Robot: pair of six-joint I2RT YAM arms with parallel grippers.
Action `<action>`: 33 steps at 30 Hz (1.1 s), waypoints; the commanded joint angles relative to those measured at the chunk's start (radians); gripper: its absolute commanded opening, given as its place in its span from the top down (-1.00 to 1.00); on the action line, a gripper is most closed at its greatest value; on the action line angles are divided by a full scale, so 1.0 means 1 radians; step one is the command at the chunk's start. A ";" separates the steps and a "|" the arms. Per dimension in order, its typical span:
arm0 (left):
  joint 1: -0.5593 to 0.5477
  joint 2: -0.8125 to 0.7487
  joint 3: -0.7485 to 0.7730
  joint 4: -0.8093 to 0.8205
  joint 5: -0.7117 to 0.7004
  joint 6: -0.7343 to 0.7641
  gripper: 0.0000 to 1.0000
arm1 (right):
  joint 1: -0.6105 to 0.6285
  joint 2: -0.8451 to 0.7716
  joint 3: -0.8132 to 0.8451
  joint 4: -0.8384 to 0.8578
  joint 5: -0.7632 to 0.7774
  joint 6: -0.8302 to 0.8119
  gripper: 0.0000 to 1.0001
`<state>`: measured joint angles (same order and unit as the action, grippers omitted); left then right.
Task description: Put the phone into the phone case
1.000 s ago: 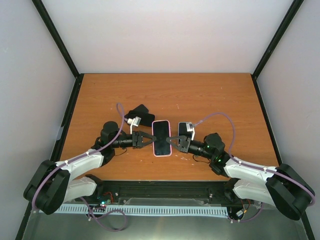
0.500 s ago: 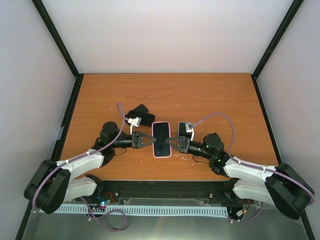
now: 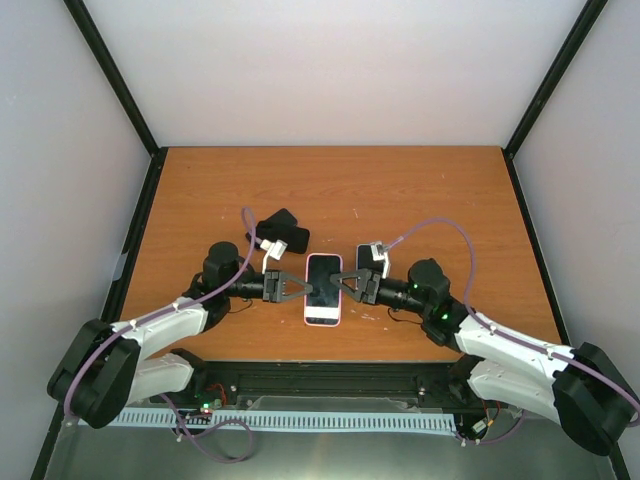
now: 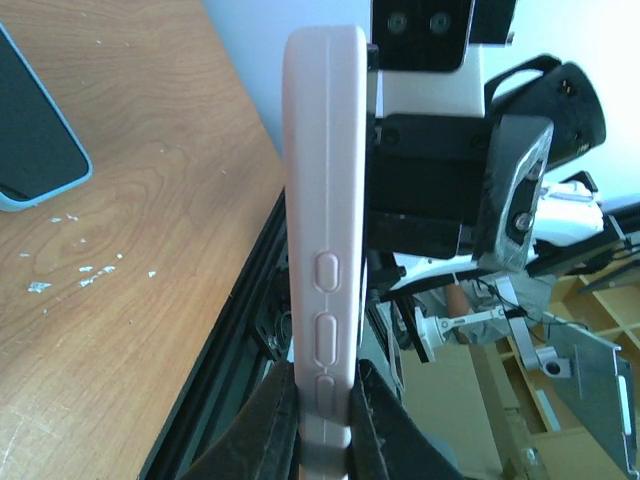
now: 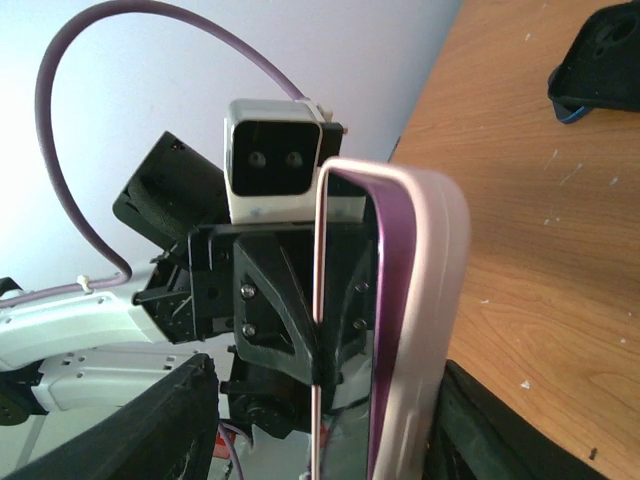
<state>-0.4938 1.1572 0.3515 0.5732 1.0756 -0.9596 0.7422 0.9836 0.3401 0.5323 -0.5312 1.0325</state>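
Top external view: both arms reach in high over the desk [image 3: 420,190], elbows bent, and point at each other.
Phone [image 3: 323,283]: sits inside the pink phone case [image 3: 323,319], between the two grippers, near the front middle of the desk.
Left gripper [image 3: 297,288]: pinched tight on the left edge of the pink phone case.
Right gripper [image 3: 347,285]: fingers spread wide at the right edge, not squeezing.
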 commanded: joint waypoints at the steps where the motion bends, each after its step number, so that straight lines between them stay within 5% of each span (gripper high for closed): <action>1: -0.008 -0.029 0.049 -0.004 0.087 0.056 0.99 | 0.001 -0.019 0.074 -0.056 0.027 -0.046 -0.16; 12: -0.008 -0.040 0.029 -0.027 0.122 0.064 0.99 | -0.008 0.001 0.155 -0.115 0.032 -0.092 0.01; 25: -0.008 -0.002 0.086 -0.261 0.037 0.153 0.99 | -0.021 -0.023 0.157 -0.142 0.051 -0.167 0.86; 33: -0.008 0.017 0.099 -0.305 0.000 0.154 0.99 | -0.021 -0.035 0.154 -0.185 0.066 -0.183 0.86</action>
<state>-0.4961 1.1618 0.4286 0.3416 1.1320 -0.7952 0.7238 0.9840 0.4576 0.3122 -0.4721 0.8959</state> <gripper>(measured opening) 0.114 0.135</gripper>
